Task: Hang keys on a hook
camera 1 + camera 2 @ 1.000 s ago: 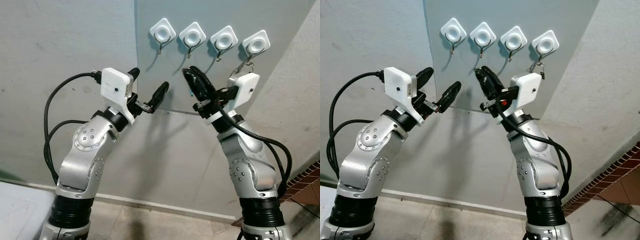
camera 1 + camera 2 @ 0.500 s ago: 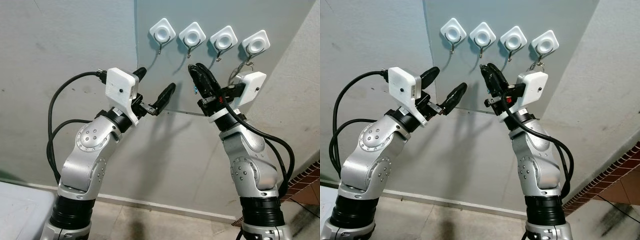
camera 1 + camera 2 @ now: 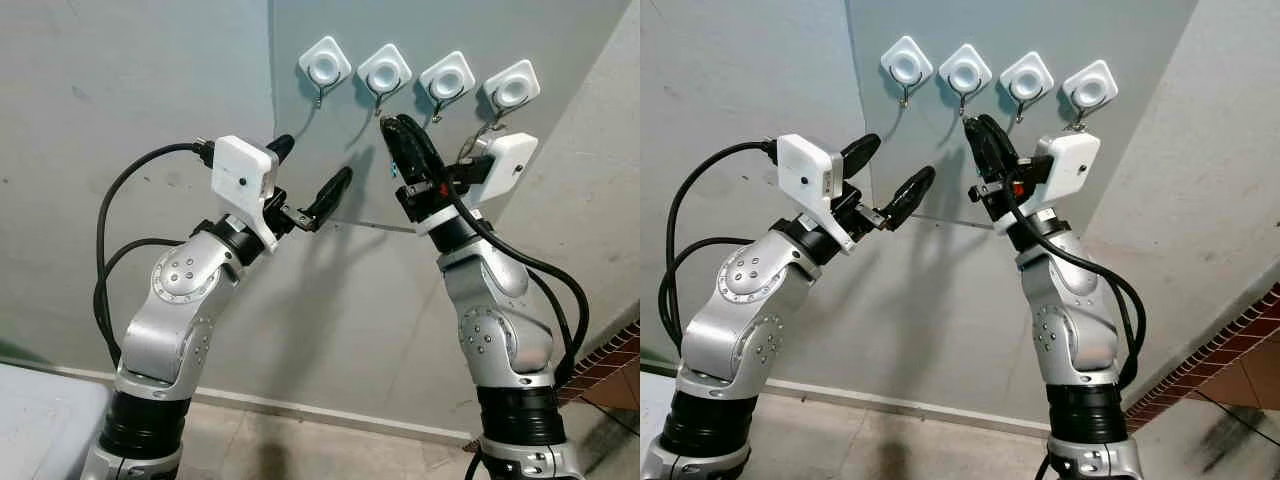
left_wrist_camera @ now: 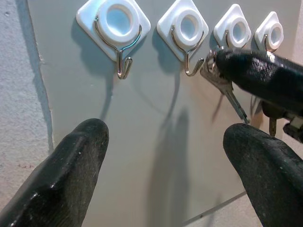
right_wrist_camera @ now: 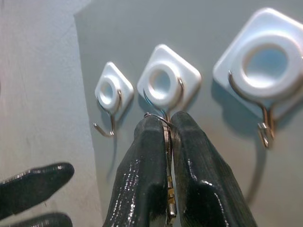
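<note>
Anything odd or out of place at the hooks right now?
Nothing stands out. Four hooks sit level in a row; the right gripper, shut on a key, is at the second hook; keys hang on the far-right one.

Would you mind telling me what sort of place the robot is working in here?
Probably an entryway or hallway corner of a home: a grey wall panel carries a row of four white adhesive hooks, there is a skirting board below, and brick-patterned flooring shows at the edge.
</note>
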Robot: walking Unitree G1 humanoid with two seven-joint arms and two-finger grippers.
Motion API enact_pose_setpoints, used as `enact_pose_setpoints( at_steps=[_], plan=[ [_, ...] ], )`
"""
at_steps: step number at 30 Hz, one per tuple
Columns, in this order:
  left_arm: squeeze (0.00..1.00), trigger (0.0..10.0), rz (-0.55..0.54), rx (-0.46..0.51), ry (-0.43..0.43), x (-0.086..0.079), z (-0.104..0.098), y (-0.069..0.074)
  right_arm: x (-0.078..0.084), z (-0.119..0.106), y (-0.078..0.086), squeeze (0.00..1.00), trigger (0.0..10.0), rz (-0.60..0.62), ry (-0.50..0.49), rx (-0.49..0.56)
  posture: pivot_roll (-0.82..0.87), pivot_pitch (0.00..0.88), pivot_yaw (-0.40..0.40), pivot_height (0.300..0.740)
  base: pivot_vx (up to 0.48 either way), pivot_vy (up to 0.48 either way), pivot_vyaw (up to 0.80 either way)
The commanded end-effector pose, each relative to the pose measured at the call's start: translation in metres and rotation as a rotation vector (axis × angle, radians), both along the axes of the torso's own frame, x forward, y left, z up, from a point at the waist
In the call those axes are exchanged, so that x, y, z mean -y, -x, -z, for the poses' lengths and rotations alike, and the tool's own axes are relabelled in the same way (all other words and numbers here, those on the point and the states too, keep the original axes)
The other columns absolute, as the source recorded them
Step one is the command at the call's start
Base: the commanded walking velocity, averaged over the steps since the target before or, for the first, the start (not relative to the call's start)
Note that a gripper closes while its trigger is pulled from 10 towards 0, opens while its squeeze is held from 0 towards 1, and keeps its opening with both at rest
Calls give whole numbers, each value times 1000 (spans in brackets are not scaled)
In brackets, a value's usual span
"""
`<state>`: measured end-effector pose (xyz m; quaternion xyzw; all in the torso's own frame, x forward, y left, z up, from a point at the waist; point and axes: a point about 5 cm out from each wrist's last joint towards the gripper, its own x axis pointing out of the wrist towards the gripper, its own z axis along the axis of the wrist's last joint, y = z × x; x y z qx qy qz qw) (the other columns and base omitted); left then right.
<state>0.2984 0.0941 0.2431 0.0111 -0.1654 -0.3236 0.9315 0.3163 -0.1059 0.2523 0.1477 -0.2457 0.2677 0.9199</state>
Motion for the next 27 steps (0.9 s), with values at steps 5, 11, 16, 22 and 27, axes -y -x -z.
enact_pose_setpoints(
  at_steps=[5,11,16,22,27],
  plan=[
    [0,10000,9,25,-1,2,-6,4,2,-9,-1,0,10000,26,-13,29,-16,0,-33,740,0,0,0],
    [0,10000,8,24,-2,2,-6,4,2,-9,-2,0,10000,31,-13,25,-16,0,-34,740,0,0,0],
    [0,10000,8,23,-1,1,-6,5,2,-9,-3,0,10000,39,-12,20,-15,0,-35,740,0,0,0],
    [0,10000,7,22,0,1,-6,6,2,-10,-3,0,10000,43,-13,21,-15,0,-34,740,0,0,0],
    [0,10000,6,21,-1,1,-6,6,1,-12,-4,0,10000,48,-27,25,-13,0,-35,740,0,0,0]
  ],
)
